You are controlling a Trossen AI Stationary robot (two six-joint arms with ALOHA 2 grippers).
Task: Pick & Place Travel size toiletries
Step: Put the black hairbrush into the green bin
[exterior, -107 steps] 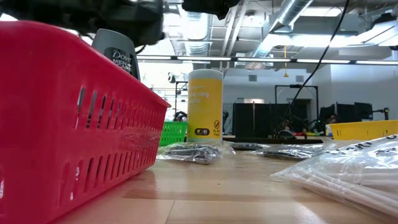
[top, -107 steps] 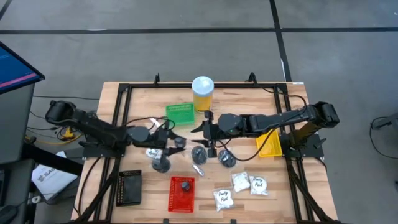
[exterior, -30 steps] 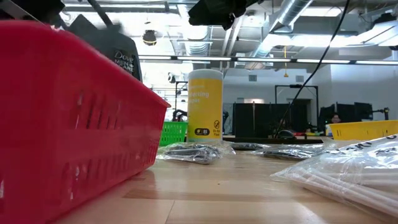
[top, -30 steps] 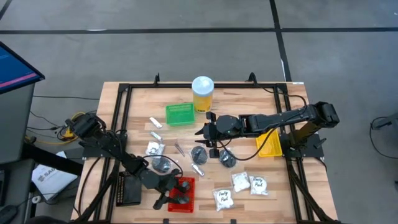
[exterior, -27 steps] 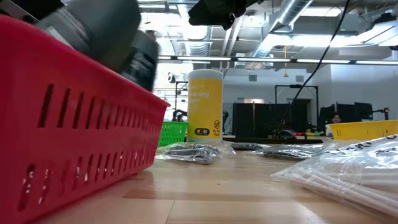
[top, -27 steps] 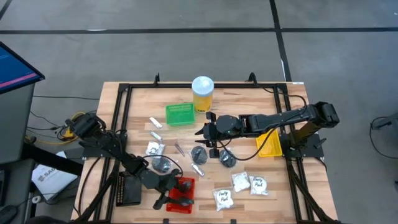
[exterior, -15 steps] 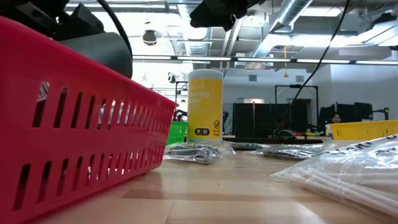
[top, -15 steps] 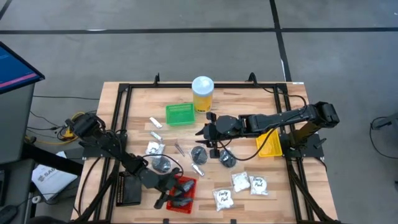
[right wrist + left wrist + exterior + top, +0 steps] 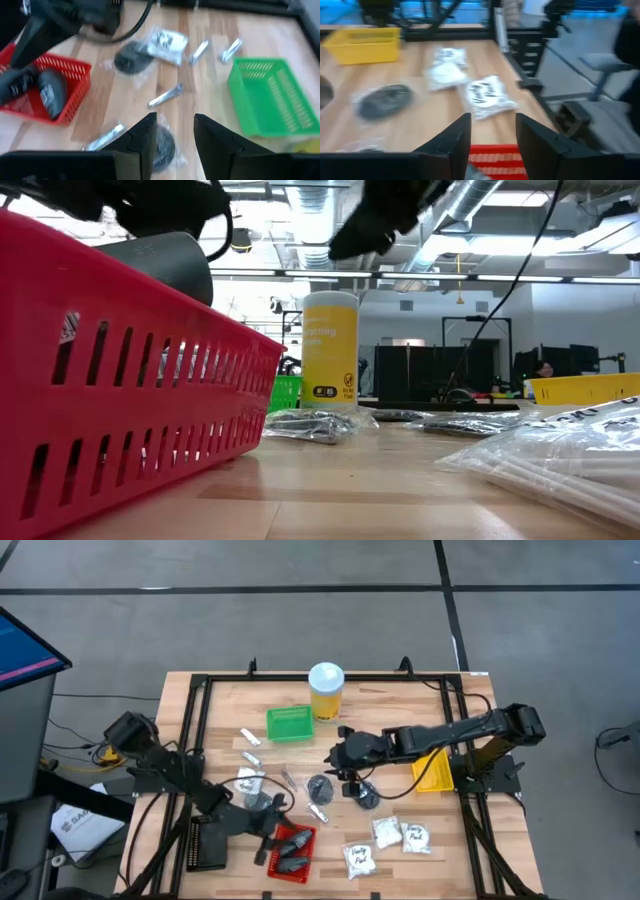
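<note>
The red tray point(image 9: 290, 852) holds two small dark bottles point(image 9: 288, 850) lying on their sides; the right wrist view shows the bottles point(image 9: 50, 92) too. My left gripper point(image 9: 268, 843) is open at the tray's left edge, above its rim point(image 9: 495, 152), touching nothing. My right gripper point(image 9: 336, 768) is open and hovers over a dark round puck point(image 9: 162, 145) at mid-table. More pucks point(image 9: 363, 797), white sachets point(image 9: 387, 831) and silvery tubes point(image 9: 318, 811) lie flat on the wood.
A green tray point(image 9: 290, 723) and a tall yellow jar point(image 9: 326, 690) stand at the far side. A yellow tray point(image 9: 432, 770) sits on the right, under my right arm. A black tray point(image 9: 208, 842) lies left of the red one. A dark frame edges the table.
My left gripper moved toward the table's near side and let go of the dark bottle over the red tray. The bottle now lies on its side beside the other one, and the tray has turned slightly. My right gripper shifted a little toward the near right.
</note>
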